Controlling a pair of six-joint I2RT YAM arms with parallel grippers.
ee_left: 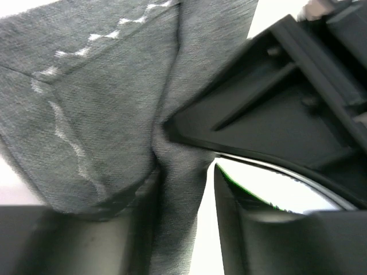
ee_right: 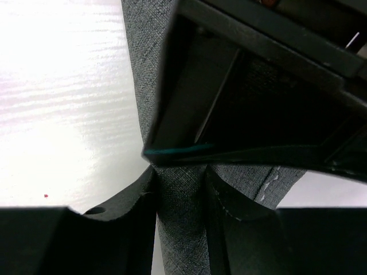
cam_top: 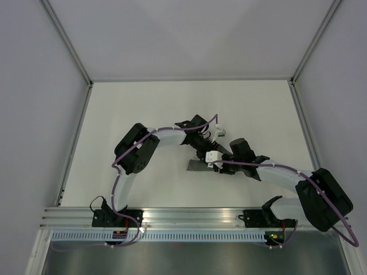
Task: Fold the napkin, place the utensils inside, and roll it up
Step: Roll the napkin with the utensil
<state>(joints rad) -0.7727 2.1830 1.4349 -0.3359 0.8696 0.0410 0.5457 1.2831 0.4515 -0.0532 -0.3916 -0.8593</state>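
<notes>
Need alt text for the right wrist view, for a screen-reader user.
A bunched strip of dark grey napkin fills the gap between the two black fingers of the right pincer, touched on both sides. A black finger of the other arm looms at upper right; white table shows at left.

dark grey napkin [ee_left: 103, 114] with pale stitching lies bunched narrow on the table [cam_top: 143, 109].

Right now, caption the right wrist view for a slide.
Grey napkin fold between fingers of the right gripper, left gripper adjacent.
</notes>
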